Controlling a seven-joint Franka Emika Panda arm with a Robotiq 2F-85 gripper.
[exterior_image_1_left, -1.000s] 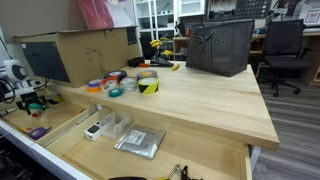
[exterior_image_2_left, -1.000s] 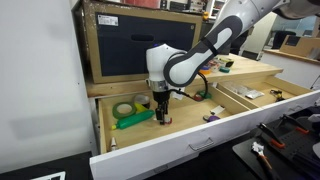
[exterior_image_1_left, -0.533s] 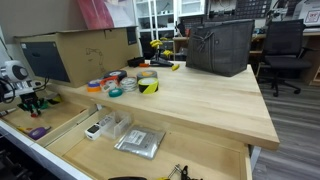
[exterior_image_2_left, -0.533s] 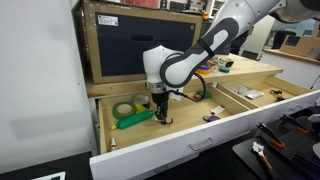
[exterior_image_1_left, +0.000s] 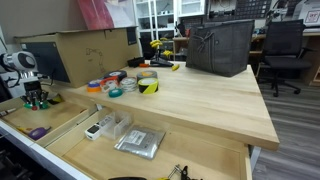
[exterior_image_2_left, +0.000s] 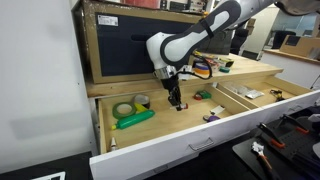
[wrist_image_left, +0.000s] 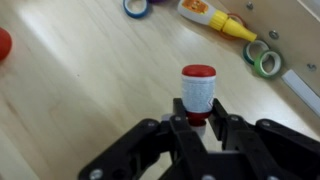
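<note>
In the wrist view my gripper (wrist_image_left: 198, 120) is shut on the lower end of a small clear bottle (wrist_image_left: 198, 93) with a red cap. The bottle sticks out past the fingertips over the wooden drawer floor (wrist_image_left: 90, 80). In an exterior view the gripper (exterior_image_2_left: 176, 99) hangs above the open drawer (exterior_image_2_left: 160, 132), lifted off its floor, with the small bottle barely visible between the fingers. A second exterior view shows the gripper (exterior_image_1_left: 38, 98) at the far left, over the drawer.
Inside the drawer lie a green marker-like tube (exterior_image_2_left: 135, 118), a tape roll (exterior_image_2_left: 124, 108), more tape rolls (wrist_image_left: 262, 60) and a yellow glue tube (wrist_image_left: 212, 14). On the tabletop stand a cardboard box (exterior_image_1_left: 85, 52), tape rolls (exterior_image_1_left: 147, 82) and a dark bag (exterior_image_1_left: 220, 47).
The jaws have closed on the bottle. The gripper has risen off the drawer floor and shifted sideways, away from the green tube, carrying the bottle.
</note>
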